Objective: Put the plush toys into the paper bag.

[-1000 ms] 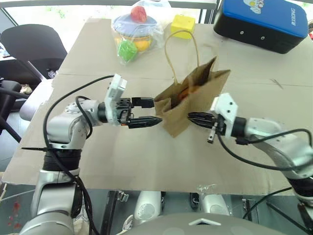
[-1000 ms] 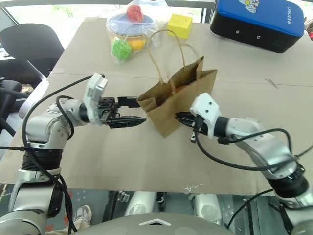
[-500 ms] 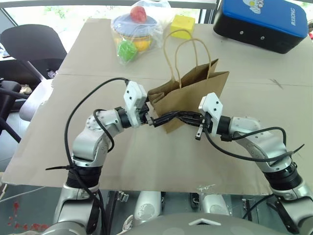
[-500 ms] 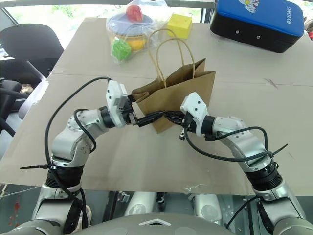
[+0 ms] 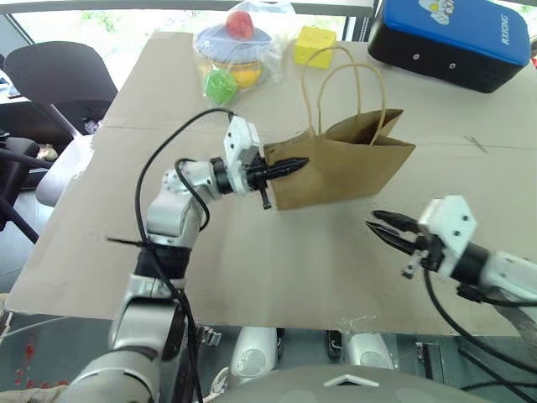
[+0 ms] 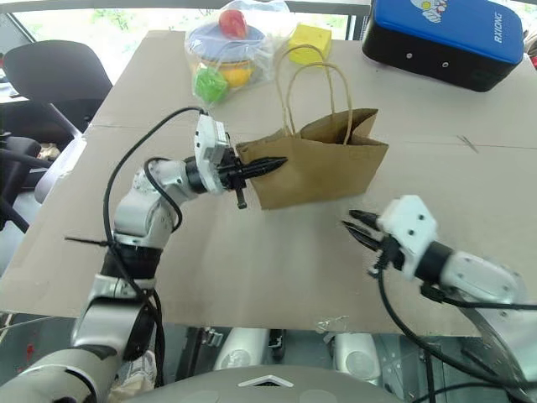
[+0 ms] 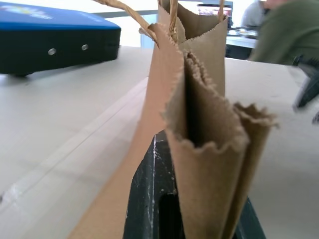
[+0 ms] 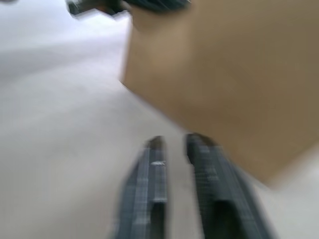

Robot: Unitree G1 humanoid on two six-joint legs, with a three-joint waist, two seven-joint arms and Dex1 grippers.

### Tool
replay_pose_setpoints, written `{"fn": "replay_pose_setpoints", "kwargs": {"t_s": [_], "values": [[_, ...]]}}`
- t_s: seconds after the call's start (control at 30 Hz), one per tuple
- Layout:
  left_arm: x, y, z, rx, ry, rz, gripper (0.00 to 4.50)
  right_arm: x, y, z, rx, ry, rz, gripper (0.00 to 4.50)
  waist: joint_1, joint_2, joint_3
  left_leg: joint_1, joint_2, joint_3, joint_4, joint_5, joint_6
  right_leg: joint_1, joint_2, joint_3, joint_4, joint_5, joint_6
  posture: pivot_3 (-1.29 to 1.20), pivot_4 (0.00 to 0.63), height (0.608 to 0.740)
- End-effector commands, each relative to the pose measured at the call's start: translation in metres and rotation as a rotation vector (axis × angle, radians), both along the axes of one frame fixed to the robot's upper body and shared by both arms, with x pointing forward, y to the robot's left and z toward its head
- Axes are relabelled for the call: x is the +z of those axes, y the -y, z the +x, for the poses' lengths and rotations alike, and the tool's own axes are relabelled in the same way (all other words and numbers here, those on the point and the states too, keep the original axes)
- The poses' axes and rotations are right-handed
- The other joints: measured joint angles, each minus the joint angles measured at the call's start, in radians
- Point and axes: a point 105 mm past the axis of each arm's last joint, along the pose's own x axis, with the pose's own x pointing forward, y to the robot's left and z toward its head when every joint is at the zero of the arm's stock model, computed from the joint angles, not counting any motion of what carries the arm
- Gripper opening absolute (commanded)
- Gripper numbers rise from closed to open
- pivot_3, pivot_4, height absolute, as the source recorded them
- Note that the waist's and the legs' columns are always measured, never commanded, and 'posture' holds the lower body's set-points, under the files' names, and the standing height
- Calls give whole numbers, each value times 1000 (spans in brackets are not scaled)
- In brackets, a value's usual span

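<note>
Handed over: left gripper [image 5: 289, 165] now clenched on the paper bag [image 5: 348, 168] at its side edge, holding it upright on the counter [image 5: 252, 269]. Right gripper [image 5: 388, 231] let go, slightly parted, drawn back. Plush toys hidden, probably inside.

One paper bag [image 5: 344, 168] sitting on table [image 5: 252, 260], two loop handles [image 5: 344, 80] rising from its rim. Two grippers showing: left gripper [image 5: 289, 165], right gripper [image 5: 388, 230]. One yellow foam cube [image 5: 314, 45] lying at far edge. One clear plastic bag [image 5: 233, 50] of colourful toys sitting beside cube. One blue-topped black case [image 5: 453, 38] sitting in far corner. One black chair [image 5: 59, 84] standing off table's side.
</note>
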Motion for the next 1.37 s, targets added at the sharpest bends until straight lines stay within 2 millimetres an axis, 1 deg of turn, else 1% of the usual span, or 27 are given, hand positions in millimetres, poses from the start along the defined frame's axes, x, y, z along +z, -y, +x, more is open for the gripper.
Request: {"fn": "replay_pose_setpoints", "kwargs": {"t_s": [0.03, 0.1, 0.13, 0.17, 0.2, 0.23, 0.3, 0.37, 0.43, 0.47, 0.53, 0.57, 0.6, 0.67, 0.7, 0.8, 0.87, 0.9, 0.97, 1.03, 1.07, 1.13, 1.2, 1.27, 1.37], "values": [[10, 7, 3, -152, 59, 27, 0, 23, 20, -17, -53, 77, -32, 2003, 5, 0, 0, 0, 0, 0, 0, 0, 0, 0, 0, 0, 0, 0, 0, 0, 150, 740], [10, 13, 9, -207, 50, 42, 0, 26, 34, -28, -82, 67, -61, 2720, 4, 0, 0, 0, -3, -1, 1, 0, 0, 1, 0, -1, -1, 0, 0, 0, 150, 740], [9, 15, 12, -216, 53, 51, 0, 27, 38, -32, -90, 66, -69, 3163, 2, 0, 0, 0, -4, -1, 1, 0, 0, 1, 0, 0, -1, 0, 0, 0, 150, 740], [8, 16, 14, -221, 57, 57, 0, 29, 40, -33, -94, 67, -72, 3734, -2, 0, 0, 0, -4, -1, 1, 0, 1, 1, 0, 0, -1, 0, 0, 0, 150, 740], [7, 18, 16, -226, 57, 57, 0, 30, 42, -35, -96, 67, -73, 4007, -5, 0, 0, 0, -4, -1, 1, 0, 1, 1, 0, 0, -1, 0, 0, 0, 150, 740], [6, 20, 19, -226, 33, 54, 0, 34, 44, -36, -100, 76, -72, 4484, -6, 0, 0, 1, -4, 0, 1, 0, 1, 1, 1, 1, 0, 0, 0, 0, 150, 740], [-1, 18, 20, -242, 1, 83, 0, 40, 49, -37, -100, 84, -62, 4484, -7, 0, 0, 1, -3, -1, 0, 0, 1, 1, 1, 1, 0, 0, 0, 0, 150, 740], [-4, 12, 20, -257, -12, 108, 0, 41, 54, -37, -98, 76, -65, 4484, -7, -1, 0, 1, -3, -1, 0, 0, 1, 1, 2, 1, 0, 0, 0, 0, 150, 740], [-2, 7, 20, -259, -17, 107, 725, 39, 58, -37, -95, 60, -78, 4500, -5, -1, 0, 1, -1, -1, 0, -1, 1, 1, 2, 1, 0, 0, 0, 0, 150, 740], [0, 6, 21, -251, -9, 109, 967, 38, 60, -37, -92, 54, -86, 4500, -4, -1, 0, 1, 0, -1, 0, -1, 1, 1, 2, 1, 0, 0, 0, 0, 150, 740], [10, 2, 20, -232, -10, 74, 1909, 38, 62, -36, -86, 51, -88, 4500, -3, -1, 0, 0, 0, -1, 0, -1, 1, 1, 2, 1, 0, 0, 0, 0, 150, 740], [14, 0, 20, -214, 0, 71, 2485, 38, 63, -35, -82, 50, -85, 4500, -3, -1, 0, 0, 0, -1, 0, -1, 1, 1, 2, 1, 0, 0, 0, 0, 150, 740], [16, -3, 19, -198, 5, 77, 2789, 38, 64, -34, -81, 50, -84, 4500, -3, -1, 0, 0, 1, -1, 0, -1, 1, 1, 2, 1, 0, 0, 0, 0, 150, 740], [19, -11, 14, -169, -6, 76, 3552, 37, 66, -32, -75, 47, -75, 4500, -3, -1, 0, 0, 1, -1, 0, -1, 1, 1, 1, 1, 0, 0, 0, 0, 150, 740], [21, -14, 11, -157, -15, 69, 3552, 37, 66, -32, -72, 45, -69, 4500, -3, 0, 0, 0, 1, -1, 0, -1, 1, 1, 1, 1, 0, 0, 0, 0, 150, 740], [32, -36, -1, -60, -50, 22, 3552, 33, 74, -31, -74, 36, -68, 4500, -5, 0, 0, 1, 2, -1, 0, 0, 1, 1, 1, 1, 0, 0, 0, 0, 150, 740], [34, -47, -11, -12, -80, 1, 3552, 33, 80, -32, -85, 37, -78, 4500, -6, 0, 0, 1, 2, -1, 0, 0, 0, 0, 1, 1, 1, 0, 0, 0, 150, 740], [27, -61, -23, 37, -124, -2, 3552, 32, 87, -32, -105, 38, -88, 4500, -7, 0, 0, 1, 2, -1, 0, 0, 0, 0, 1, 1, 1, 0, 0, 0, 150, 740], [13, -80, -41, 126, -183, 12, 3552, 30, 99, -34, -135, 33, -104, 4500, -10, 2, -1, 1, 3, 0, -1, 0, 0, 0, 0, 2, 1, 0, 0, 0, 150, 740], [2, -92, -54, 197, -228, 15, 3552, 27, 107, -38, -157, 16, -107, 4500, -3, 2, -1, 2, 2, -1, -1, 2, -3, 1, -1, 1, 1, -1, 0, 0, 150, 740], [-4, -98, -62, 224, -266, 7, 3552, 26, 111, -39, -169, 7, -106, 4500, -3, 3, -2, 1, 2, -1, -1, 1, -2, 0, -2, 0, 0, -1, 1, 0, 150, 740], [-12, -107, -77, 265, -325, 0, 3552, 23, 119, -43, -188, -10, -112, 4500, 3, 3, -2, 4, 2, -1, -1, 0, 0, 4, -4, 1, 0, -1, 1, 0, 150, 740], [-21, -114, -88, 300, -355, 27, 3552, 20, 126, -46, -205, -28, -117, 4500, 3, 2, -2, 3, 1, -2, -1, 0, 0, 4, -5, 0, 0, -2, -1, 0, 150, 740], [-26, -117, -95, 315, -382, 43, 3552, 17, 132, -46, -216, -45, -117, 4500, 4, 2, -2, 4, 1, -1, -1, 0, 0, 4, -6, 1, 0, -3, -3, 0, 150, 740], [-35, -116, -101, 326, -390, 84, 3552, 13, 136, -43, -215, -56, -115, 4500, 1, 3, -2, 6, 1, 1, -1, 0, 0, 5, -6, 2, 0, -3, -3, 0, 150, 740]]}}
